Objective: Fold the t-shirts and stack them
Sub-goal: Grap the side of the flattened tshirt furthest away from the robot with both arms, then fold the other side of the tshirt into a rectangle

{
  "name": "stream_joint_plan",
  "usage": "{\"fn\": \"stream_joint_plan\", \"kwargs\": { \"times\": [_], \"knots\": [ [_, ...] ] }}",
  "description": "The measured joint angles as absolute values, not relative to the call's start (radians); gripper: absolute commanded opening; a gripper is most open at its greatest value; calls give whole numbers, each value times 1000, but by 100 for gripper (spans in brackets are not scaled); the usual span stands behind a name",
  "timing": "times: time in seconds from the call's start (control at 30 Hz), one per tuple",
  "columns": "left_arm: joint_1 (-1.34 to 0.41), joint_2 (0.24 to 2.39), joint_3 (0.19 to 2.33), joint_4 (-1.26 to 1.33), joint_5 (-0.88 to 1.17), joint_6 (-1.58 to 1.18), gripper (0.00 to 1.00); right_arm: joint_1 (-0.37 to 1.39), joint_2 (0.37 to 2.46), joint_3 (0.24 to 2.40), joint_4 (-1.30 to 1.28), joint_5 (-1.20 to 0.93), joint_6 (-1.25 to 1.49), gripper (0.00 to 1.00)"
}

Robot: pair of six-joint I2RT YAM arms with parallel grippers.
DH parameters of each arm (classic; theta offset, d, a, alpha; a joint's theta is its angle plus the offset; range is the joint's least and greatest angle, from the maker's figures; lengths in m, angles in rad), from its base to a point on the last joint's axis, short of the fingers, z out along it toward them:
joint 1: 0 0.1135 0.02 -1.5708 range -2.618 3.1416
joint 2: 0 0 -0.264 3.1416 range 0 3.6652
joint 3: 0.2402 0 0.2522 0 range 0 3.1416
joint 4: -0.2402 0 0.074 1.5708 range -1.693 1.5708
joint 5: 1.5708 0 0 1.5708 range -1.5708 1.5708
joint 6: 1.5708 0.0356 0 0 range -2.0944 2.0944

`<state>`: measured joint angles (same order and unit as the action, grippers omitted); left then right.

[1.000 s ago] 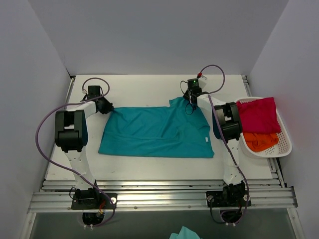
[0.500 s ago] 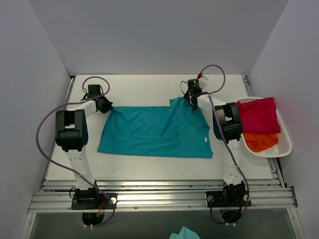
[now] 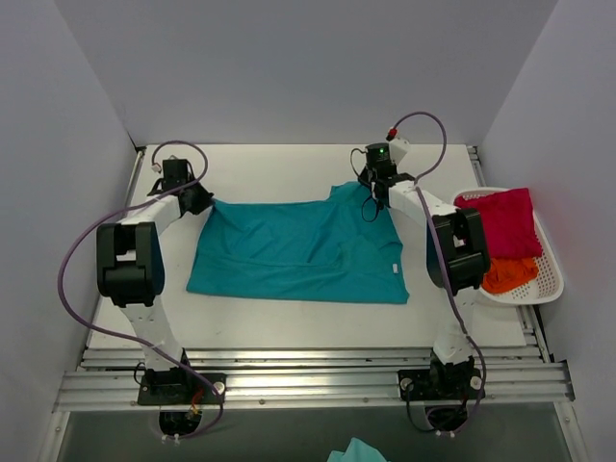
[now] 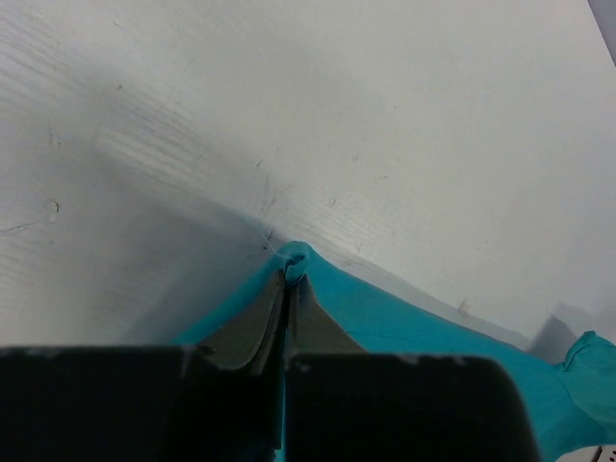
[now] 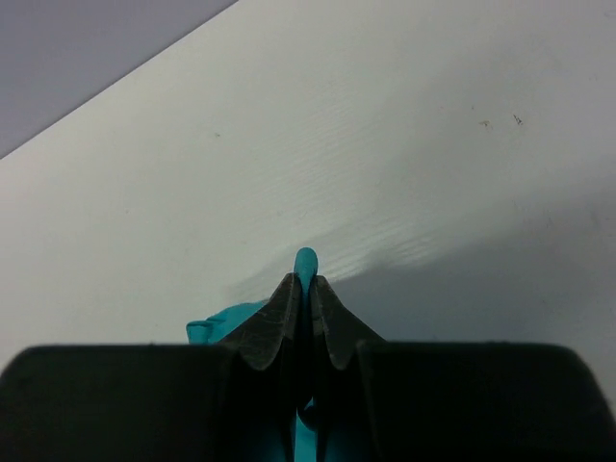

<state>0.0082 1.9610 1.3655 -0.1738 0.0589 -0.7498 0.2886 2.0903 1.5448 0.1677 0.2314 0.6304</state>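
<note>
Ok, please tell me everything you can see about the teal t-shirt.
The teal t-shirt is plain soft cloth. It lies spread and mostly flat on the white table, with light wrinkles. A small white label shows by its near right corner. Its two far corners are pinched: the left gripper is shut on the left one, the right gripper on the right one. Nothing else touches it.

You have bright, even overhead light on the white table (image 3: pixel 289 168), with no harsh glare. In your wrist views soft grey shadows cross it, and the left gripper (image 4: pixel 286 277) looks dark and blurred up close.
</note>
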Motion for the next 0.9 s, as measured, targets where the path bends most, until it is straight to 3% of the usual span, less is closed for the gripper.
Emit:
{"fn": "stream_joint_plan", "kwargs": {
  "times": [0.9],
  "knots": [
    [8,1568,932,-107,32,-747,2,445,1547,996,150,411,661,0]
  ]
}}
